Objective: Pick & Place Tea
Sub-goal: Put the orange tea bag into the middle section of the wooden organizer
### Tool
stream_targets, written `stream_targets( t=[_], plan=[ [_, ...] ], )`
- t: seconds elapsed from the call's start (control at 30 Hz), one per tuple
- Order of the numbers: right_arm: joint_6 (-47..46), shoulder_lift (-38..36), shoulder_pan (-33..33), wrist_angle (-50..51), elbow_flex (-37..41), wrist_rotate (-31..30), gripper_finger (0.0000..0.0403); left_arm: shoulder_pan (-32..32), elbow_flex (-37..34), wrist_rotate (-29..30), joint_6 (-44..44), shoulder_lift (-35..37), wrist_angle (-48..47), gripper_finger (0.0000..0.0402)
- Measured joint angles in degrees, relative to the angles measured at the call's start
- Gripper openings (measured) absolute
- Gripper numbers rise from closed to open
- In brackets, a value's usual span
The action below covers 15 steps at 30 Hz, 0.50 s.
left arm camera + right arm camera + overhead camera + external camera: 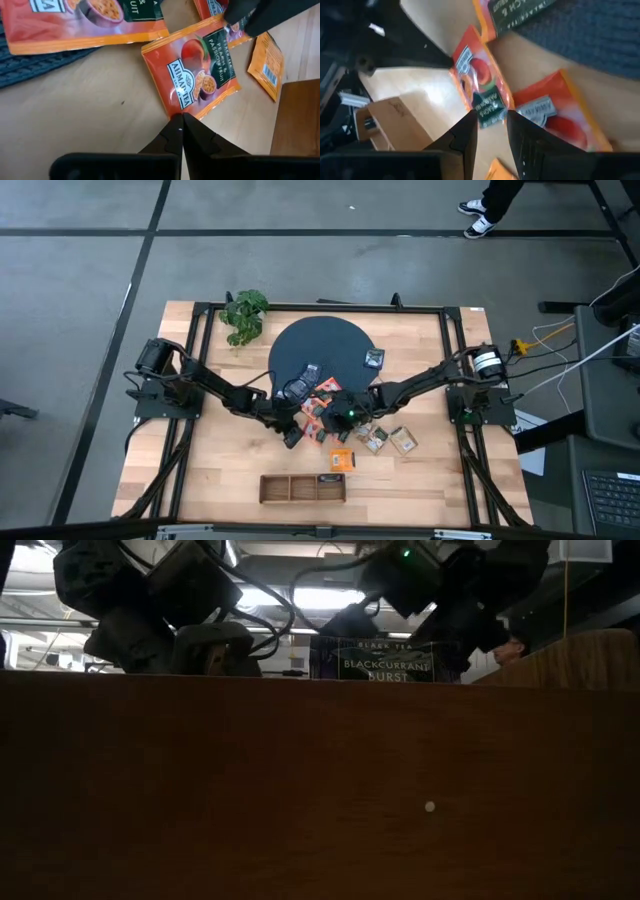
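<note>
Both grippers meet at one red-orange peach sachet (192,75) on the wood just in front of the dark round mat (320,345). My left gripper (181,120) (303,431) is shut at the sachet's near edge. My right gripper (491,131) (331,422) is open, with one finger on each side of the sachet's green-label end (489,112). More red-orange sachets (75,20) (555,117) lie close by, and blue ones (373,359) rest flat on the mat. A blue blackcurrant sachet (385,665) shows above the tray wall in the low view. My left gripper pinches the sachet's edge beside the logo (175,109) between its two fingertips, coming in low along the table. My right gripper's fingers (470,132) flank the green-label end (222,35); whether they touch it cannot be told.
The long wooden tray (303,487) lies near the table's near edge; in the low view its wall (320,790) blocks most of the scene. Beige sachets (404,442) and an orange one (342,460) lie to the right. The leafy plant (245,315) stands at the far left.
</note>
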<state>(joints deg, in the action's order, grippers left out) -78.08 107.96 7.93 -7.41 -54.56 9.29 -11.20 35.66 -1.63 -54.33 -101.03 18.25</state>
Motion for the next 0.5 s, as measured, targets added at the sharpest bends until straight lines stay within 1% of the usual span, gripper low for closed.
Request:
stream_targets(
  t=[0.23, 0.4, 0.5],
  plan=[
    [-0.8, 2.8, -0.7, -2.9, 0.0, 2.6, 0.0108, 0.0, -0.1, 0.6, -0.4, 0.0, 0.3, 0.0003],
    [0.4, 2.8, -0.9, -5.8, 0.0, 3.2, 0.0108, 0.0, 0.0, 0.6, -0.4, 0.0, -0.1, 0.0003],
    [0.7, 1.9, -1.1, -5.9, 0.0, 4.1, 0.0108, 0.0, 0.0, 0.4, -0.5, 0.0, -0.4, 0.0003]
  ],
)
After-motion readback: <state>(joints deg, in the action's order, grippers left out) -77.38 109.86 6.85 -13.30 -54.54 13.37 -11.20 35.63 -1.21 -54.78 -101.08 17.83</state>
